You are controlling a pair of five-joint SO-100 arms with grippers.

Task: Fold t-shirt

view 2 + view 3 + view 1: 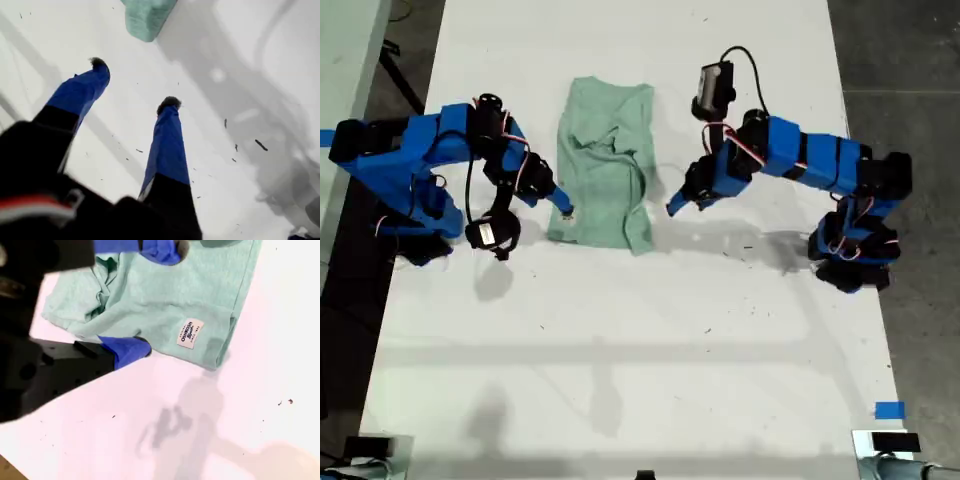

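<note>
The white tabletop (640, 330) fills most of the exterior view and carries everything, with dark floor along both of that view's sides. Two blue arms sit on it, one at the exterior view's left and one at its right, and the t-shirt (606, 163) lies between them in the upper middle of that view.

The t-shirt is pale mint green, plain, and partly folded into a rough upright rectangle. Its middle is bunched with raised creases, while the lower part lies flatter. The second wrist view shows a small white label (190, 333) with dark lettering near one edge of the cloth.

My second gripper (150, 300), on the arm at the exterior view's left, is at the shirt's edge. Its jaws stand apart, one blue tip over the cloth and the other just off the fabric edge above the tabletop, and they clamp nothing.

My first gripper (134, 84), on the arm at the exterior view's right, hangs over bare tabletop just beside the shirt's other edge. Its jaws are spread wide and empty, with a corner of the cloth beyond the tips.

A small blue tape square (889, 410) sits near the exterior view's lower right.
</note>
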